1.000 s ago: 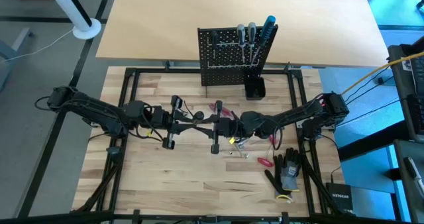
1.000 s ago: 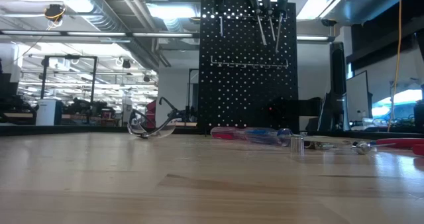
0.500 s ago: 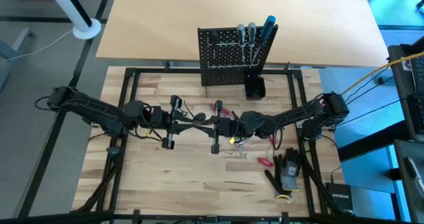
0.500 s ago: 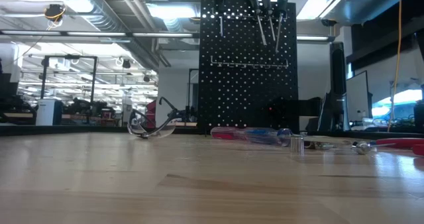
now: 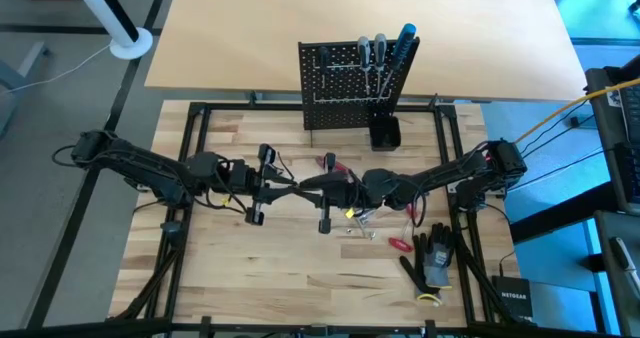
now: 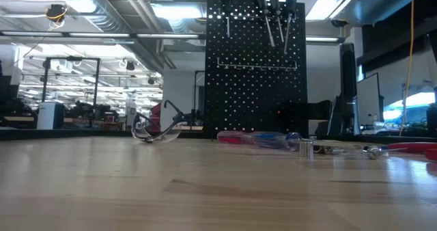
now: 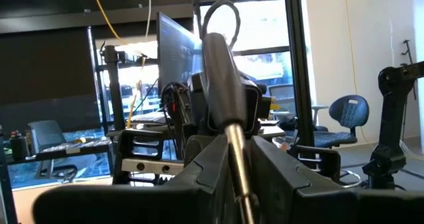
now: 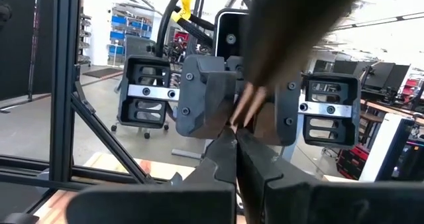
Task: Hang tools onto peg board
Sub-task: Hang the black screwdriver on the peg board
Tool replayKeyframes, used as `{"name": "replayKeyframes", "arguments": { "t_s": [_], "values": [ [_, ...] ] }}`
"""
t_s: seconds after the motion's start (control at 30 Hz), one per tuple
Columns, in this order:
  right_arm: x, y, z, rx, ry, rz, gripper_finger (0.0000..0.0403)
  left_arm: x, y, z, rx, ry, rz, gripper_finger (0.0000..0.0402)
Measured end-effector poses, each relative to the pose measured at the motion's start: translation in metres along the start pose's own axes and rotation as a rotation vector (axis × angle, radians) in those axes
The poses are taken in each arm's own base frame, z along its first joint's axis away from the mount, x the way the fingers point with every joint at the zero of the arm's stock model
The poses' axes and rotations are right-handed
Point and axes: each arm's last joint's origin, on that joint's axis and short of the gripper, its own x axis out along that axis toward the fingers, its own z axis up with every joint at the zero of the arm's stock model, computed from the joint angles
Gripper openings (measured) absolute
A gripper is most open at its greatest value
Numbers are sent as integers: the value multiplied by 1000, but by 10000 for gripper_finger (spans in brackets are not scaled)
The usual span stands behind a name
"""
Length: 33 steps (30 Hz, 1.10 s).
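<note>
A dark-handled screwdriver (image 5: 318, 184) lay left-to-right above the table's (image 5: 300, 278) middle, bridging the two jaws tip to tip. The right jaws (image 5: 345, 190) were shut on its metal shaft; whether the left jaws (image 5: 288, 186) gripped it I cannot tell. The peg board (image 5: 345, 83) stood beyond at the far edge, nearer the right arm.

The peg board (image 5: 349, 83) is black, dotted with rows of holes. A blue-handled screwdriver (image 5: 403, 41) hangs there. The desk (image 5: 300, 268) is pale striped wood.

we see a pale wood table (image 5: 280, 268) with visible grain, a matt black perforated board (image 6: 256, 67), and shiny metal shafts (image 6: 274, 27).
</note>
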Motion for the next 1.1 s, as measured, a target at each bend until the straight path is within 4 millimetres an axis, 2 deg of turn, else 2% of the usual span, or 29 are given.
{"name": "replayKeyframes", "arguments": {
  "t_s": [0.2,0.3,0.7,0.87,1.1],
  "values": [
    [0,0,0,0,3,-5,1,0,0,-1,8,10,-1,18],
    [0,0,0,-1,4,-6,1,0,0,-2,19,17,-2,12],
    [0,0,-1,0,16,-36,5,0,4,-6,22,70,12,16],
    [0,-1,-3,-4,38,-64,14,-1,12,-12,-40,132,43,38],
    [0,0,-8,-10,76,-53,4,-2,15,-21,-87,218,54,52]
  ]
}}
